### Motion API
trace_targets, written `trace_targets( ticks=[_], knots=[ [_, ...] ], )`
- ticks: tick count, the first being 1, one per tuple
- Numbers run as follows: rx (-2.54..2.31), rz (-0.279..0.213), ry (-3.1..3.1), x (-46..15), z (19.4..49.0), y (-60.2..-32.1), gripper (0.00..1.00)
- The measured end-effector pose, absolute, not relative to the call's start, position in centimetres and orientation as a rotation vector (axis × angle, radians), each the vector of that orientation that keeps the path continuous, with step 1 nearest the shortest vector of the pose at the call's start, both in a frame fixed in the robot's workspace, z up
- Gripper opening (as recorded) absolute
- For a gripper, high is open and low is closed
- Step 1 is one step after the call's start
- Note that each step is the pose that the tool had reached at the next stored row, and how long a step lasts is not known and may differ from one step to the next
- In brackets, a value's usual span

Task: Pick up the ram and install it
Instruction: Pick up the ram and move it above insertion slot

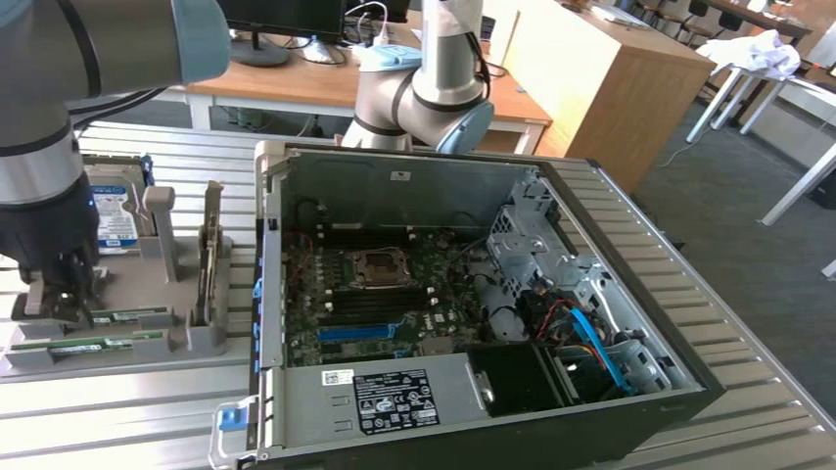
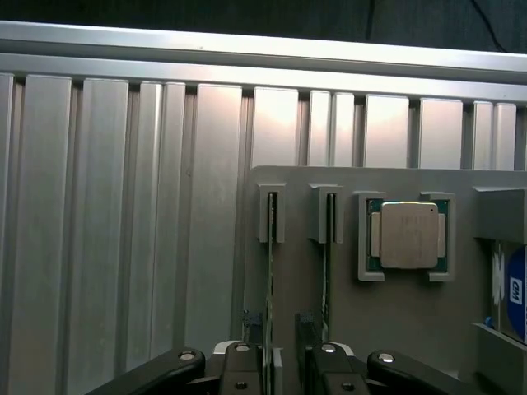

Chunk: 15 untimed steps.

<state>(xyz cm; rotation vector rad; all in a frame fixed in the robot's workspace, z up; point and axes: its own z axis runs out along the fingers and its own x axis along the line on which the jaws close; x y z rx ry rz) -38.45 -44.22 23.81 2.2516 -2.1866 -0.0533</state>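
Over the grey holder (image 2: 387,329): jaws part open, empty; should sit squarely astride one edge-standing ram (image 2: 271,271) before closing.

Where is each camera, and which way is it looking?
Exterior view: up high, off the arm, looking down at the open computer case and gray holder; the arm shows at the exterior view's left.
Wrist view: on the wrist, looking down past the open gripper onto the gray holder.
Shared: gripper, gray holder, ram.
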Motion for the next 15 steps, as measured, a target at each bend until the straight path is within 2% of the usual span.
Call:
trace_targets(
  ticks=[15],
  knots=[
    [2.252, -0.053, -2.187, -38.4, 22.5, -44.2, 0.30]
  ],
)
